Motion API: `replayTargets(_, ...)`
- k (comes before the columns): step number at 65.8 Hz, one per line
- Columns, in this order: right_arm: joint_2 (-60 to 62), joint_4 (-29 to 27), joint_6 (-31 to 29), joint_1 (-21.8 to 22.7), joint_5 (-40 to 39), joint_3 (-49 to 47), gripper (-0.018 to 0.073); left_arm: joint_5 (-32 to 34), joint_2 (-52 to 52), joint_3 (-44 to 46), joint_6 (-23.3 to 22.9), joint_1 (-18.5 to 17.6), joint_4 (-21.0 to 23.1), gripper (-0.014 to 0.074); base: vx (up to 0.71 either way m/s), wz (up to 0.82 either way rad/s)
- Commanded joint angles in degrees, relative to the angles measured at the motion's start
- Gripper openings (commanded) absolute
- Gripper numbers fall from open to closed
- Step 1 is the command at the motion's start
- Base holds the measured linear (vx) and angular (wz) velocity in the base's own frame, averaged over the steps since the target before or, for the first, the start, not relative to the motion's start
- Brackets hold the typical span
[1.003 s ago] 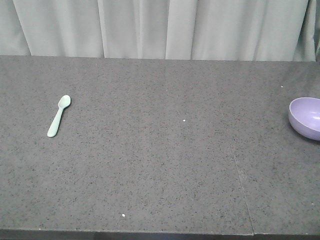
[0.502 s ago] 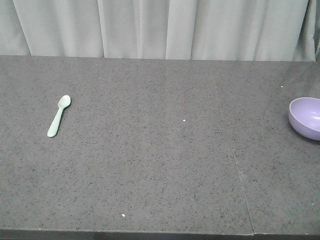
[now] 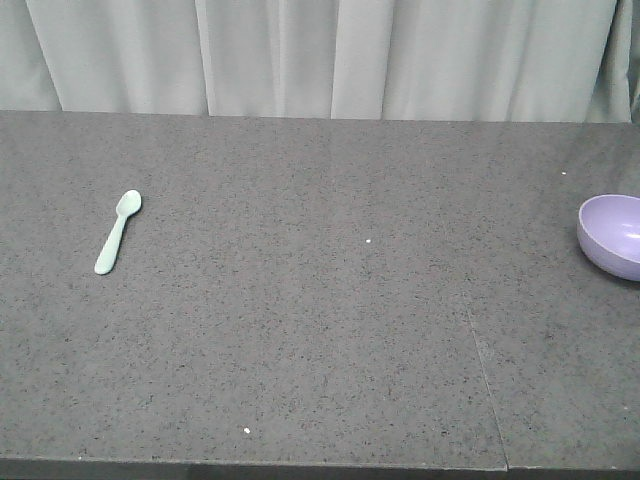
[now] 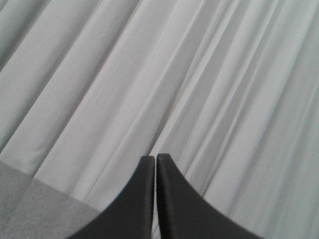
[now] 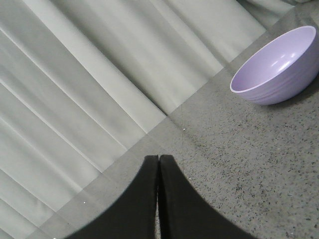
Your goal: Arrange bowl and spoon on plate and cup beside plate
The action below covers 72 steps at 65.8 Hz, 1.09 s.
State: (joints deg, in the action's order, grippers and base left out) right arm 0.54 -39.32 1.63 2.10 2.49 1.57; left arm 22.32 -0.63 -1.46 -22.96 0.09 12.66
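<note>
The left gripper and right gripper both have jaws together, empty. I think the glossy round lavender plastic bowl may slip from a rim pinch.

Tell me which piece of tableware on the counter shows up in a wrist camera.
The lavender bowl, at the counter's right edge, seen beyond the shut right end effector. The mint spoon, far left, shows only in the front view.
</note>
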Motion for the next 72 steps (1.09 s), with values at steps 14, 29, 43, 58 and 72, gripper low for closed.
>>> replayTargets(14, 0.53, 0.30, -7.21, -0.05, 2.84, -10.32, -0.0005, 11.47, -0.97, 1.42, -12.46, -0.01, -0.59, -0.0006, 0.00, 0.00)
replayTargets(29, -5.93, 0.45, -20.14, -0.05, 8.90, -28.16, 0.0007, -5.99, -0.97, 13.98, -12.46, -0.09, -12.01, -0.0003, 0.00, 0.00)
replayTargets(43, -12.98, 0.20, -24.45, -0.05, 14.06, -36.83, 0.0141, -31.05, -0.87, 26.67, -11.86, -0.09, -15.55, 0.0053, 0.00, 0.00)
replayTargets(58, -13.49, -0.50, -24.48, -0.05, 10.56, -37.16, 0.0490, -37.99, -0.87, 29.55, -11.86, -0.09, -15.37, 0.0263, 0.00, 0.00)
replayTargets(72, -13.49, -0.48, -24.54, -0.05, 7.02, -37.16, 0.0581, -44.00, 2.01, 29.82, -11.79, -0.11, -13.08, 0.0421, 0.00, 0.00)
